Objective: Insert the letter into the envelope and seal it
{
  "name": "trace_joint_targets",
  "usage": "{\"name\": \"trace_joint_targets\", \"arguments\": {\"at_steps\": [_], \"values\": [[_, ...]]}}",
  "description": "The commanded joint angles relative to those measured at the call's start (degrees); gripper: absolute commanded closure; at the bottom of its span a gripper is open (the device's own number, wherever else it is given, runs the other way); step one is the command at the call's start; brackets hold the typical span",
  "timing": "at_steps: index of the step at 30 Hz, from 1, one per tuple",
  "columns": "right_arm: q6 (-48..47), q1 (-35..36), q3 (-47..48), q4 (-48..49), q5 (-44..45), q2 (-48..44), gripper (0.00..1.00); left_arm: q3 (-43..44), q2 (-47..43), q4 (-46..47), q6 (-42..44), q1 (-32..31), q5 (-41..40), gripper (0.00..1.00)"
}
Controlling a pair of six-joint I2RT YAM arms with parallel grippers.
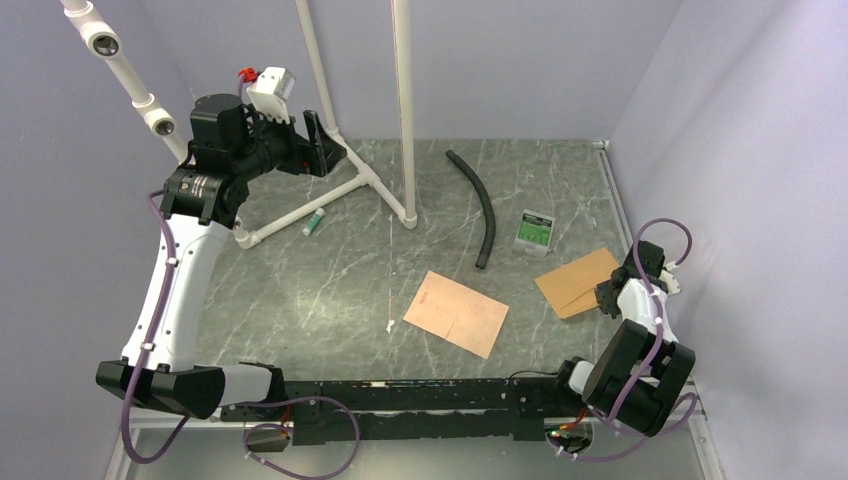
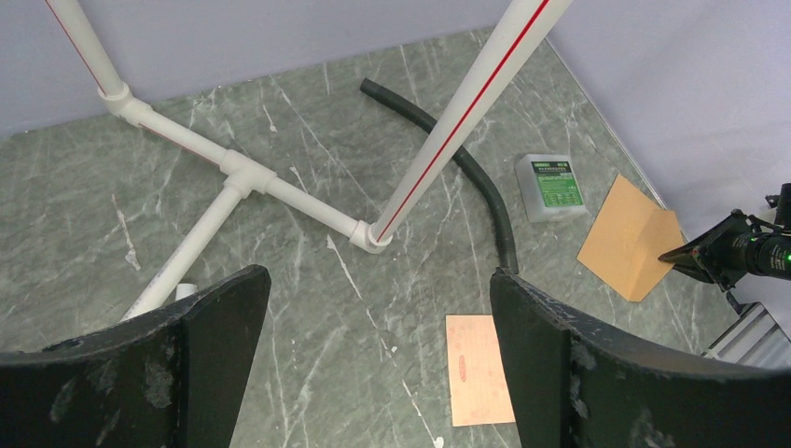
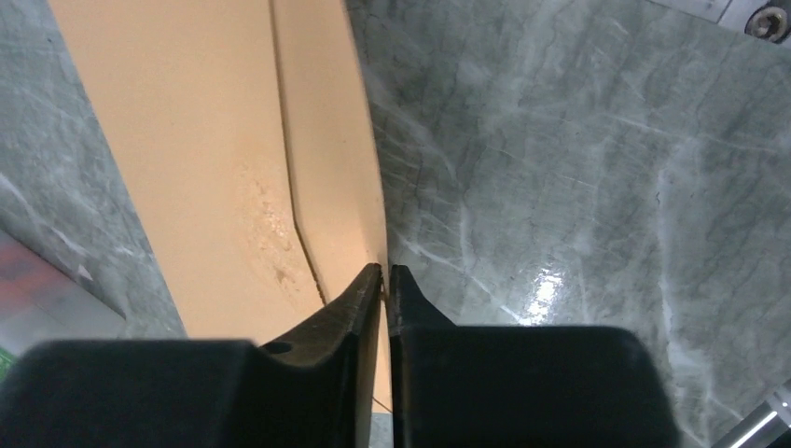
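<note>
Grey marbled desk (image 1: 330, 290) seen from above, with 2 robot arms. At the desk's right side, the right pincer (image 3: 385, 280) is pinched to a narrow slit on the right edge of the orange-brown envelope (image 1: 578, 282). The peach-pink letter (image 1: 457, 313) lies flat mid-desk, apart from the envelope. The left pincer (image 2: 378, 280) hangs raised at far left, spread wide, holding nothing.

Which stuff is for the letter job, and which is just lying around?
For the job: the letter; the envelope; the right hand, pinching the envelope's edge.
Just lying about: black hose; green-labelled box; white pipe frame; small tube.
</note>
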Motion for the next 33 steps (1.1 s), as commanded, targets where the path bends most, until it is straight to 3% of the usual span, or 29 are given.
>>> {"name": "trace_joint_targets", "arguments": {"at_steps": [1,3,13,21,24,33], "values": [[-0.8,-0.3,2.3,-0.6,-1.7,-1.9,0.95,1.5,-1.4,1.6,0.5,-0.2,-0.2,0.07],[-1.0,-0.3,2.9,-2.3,-3.6,-3.3,1.0,1.3,-1.3,1.8,0.0,-0.2,0.0,0.07],[0.7,-0.3,5.6,-8.8,-19.2,-16.1,1.0,1.4,1.1,4.0,-2.6,-0.2,2.6,0.07],[-1.7,1.2,10.3,-7.6,-37.6,-19.3,1.0,0.3,1.3,4.3,-3.5,-0.2,1.4,0.07],[-0.9,7.3,10.6,-4.3,-40.4,-19.8,1.0,-0.9,1.2,4.7,-4.4,-0.2,0.8,0.07],[4.6,39.2,10.4,9.8,-30.3,-13.6,1.0,-4.6,0.0,3.8,-5.3,-0.2,-2.0,0.07]]}}
